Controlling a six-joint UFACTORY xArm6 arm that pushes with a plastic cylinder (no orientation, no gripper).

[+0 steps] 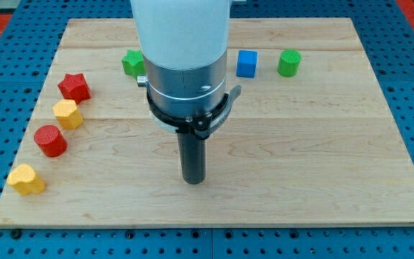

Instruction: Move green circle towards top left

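Observation:
The green circle (pixel 290 62) is a short green cylinder near the view's top, right of centre. A blue cube (pixel 246 63) stands just to its left. My tip (pixel 193 180) sits on the board below centre, far below and to the left of the green circle, touching no block. A second green block (pixel 132 63), partly hidden by the arm, lies at the view's top left of the arm; its shape is unclear.
Along the view's left edge lie a red star (pixel 74 87), a yellow hexagon-like block (pixel 67 114), a red cylinder (pixel 50 140) and a yellow block (pixel 26 180). The arm's white body (pixel 182 43) covers the top centre of the wooden board (pixel 322 144).

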